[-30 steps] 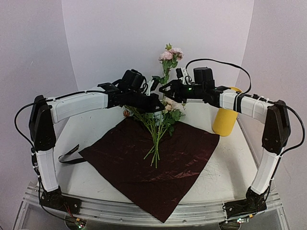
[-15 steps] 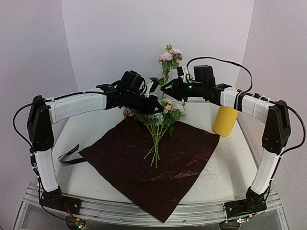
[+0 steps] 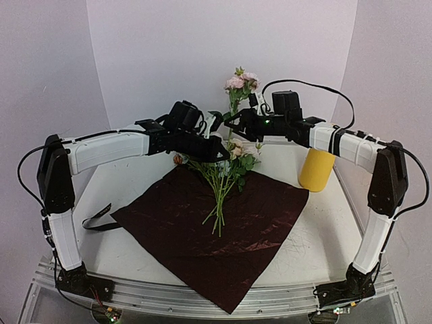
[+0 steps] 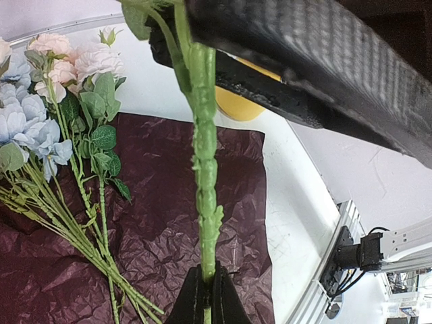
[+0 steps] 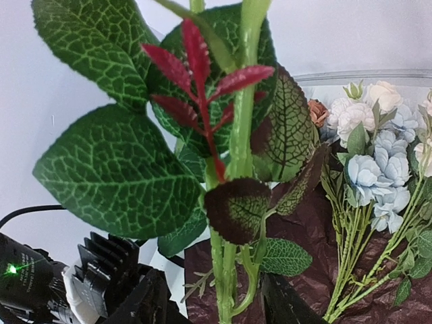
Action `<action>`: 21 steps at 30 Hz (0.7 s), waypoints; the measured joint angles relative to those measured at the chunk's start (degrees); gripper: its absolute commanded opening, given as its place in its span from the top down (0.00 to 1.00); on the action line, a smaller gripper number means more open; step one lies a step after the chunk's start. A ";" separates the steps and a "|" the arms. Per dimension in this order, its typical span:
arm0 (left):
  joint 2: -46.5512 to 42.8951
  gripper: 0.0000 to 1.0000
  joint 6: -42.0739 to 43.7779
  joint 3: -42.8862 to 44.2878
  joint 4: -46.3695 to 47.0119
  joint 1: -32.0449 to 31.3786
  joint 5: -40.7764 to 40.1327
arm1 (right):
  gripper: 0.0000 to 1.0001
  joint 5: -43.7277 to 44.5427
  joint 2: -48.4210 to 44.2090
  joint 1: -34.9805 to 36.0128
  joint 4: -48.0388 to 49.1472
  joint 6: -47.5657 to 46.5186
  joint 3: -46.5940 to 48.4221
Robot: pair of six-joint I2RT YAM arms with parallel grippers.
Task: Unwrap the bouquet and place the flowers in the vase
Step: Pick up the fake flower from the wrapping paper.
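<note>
A black ribbon point(image 3: 96, 220) lies loose at the 9 o'clock side of the tabletop point(image 3: 125, 177), right at the left corner of the dark red wrap point(image 3: 196, 236). The wrap is spread flat as a diamond across the middle. Most of the flowers point(image 3: 223, 179) lie on it in a loose bunch. Their cut ends point toward 6 o'clock, and the pale pink, cream and one rust-orange head point toward 12 o'clock, at the sheet's far corner.

The left arm reaches in from 9 o'clock. The left gripper point(image 4: 205, 297) is closed tight on the lower end of a single stem point(image 4: 204, 155), which in its wrist view runs straight away from the pinched fingers. That stem stands roughly upright above the bunch, with its pink blooms point(image 3: 241, 80) at the top against the back wall.

The right gripper point(image 5: 214, 307) comes in from 3 o'clock and meets the same stem higher up, among the leaves point(image 5: 115, 169). In its wrist view its fingers point(image 5: 283, 305) stand apart on either side of the stalk with gaps showing, so it is open rather than clamped.

The vase point(image 3: 316, 169), mustard yellow, stands upright on the tabletop just beside the wrap's right corner, at about 2 o'clock from the sheet's centre. The right forearm crosses in front of its top and hides the mouth.
</note>
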 measured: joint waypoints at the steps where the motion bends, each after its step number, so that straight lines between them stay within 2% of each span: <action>1: -0.14 1.00 0.00 -0.22 0.04 0.00 0.04 | 0.50 0.01 0.05 0.00 -0.14 0.02 0.00; 3: -0.62 1.00 0.00 -0.93 0.41 0.00 0.08 | 0.50 0.00 0.11 0.00 -0.59 0.01 0.00; 6: -1.10 1.00 0.00 -1.73 0.76 0.00 0.17 | 0.57 0.02 0.16 -0.02 -1.04 0.06 0.00; 10: -1.12 1.00 0.00 -1.94 0.89 0.00 0.47 | 0.59 0.00 0.17 -0.06 -1.38 0.10 0.03; 13: -1.12 1.00 0.00 -1.96 1.05 0.00 1.19 | 0.72 -0.07 0.42 -0.13 -1.60 -0.03 0.34; 17: -1.12 1.00 0.00 -2.29 1.69 0.00 2.22 | 0.80 -0.48 1.18 -0.13 -1.72 0.03 0.99; 19: -1.12 0.99 0.00 -2.57 2.00 0.00 2.64 | 0.92 -0.60 1.23 -0.14 -1.80 -0.17 1.01; 21: -1.12 0.91 0.00 -2.65 2.22 0.02 3.29 | 0.98 -0.66 1.23 -0.24 -1.92 -0.17 1.02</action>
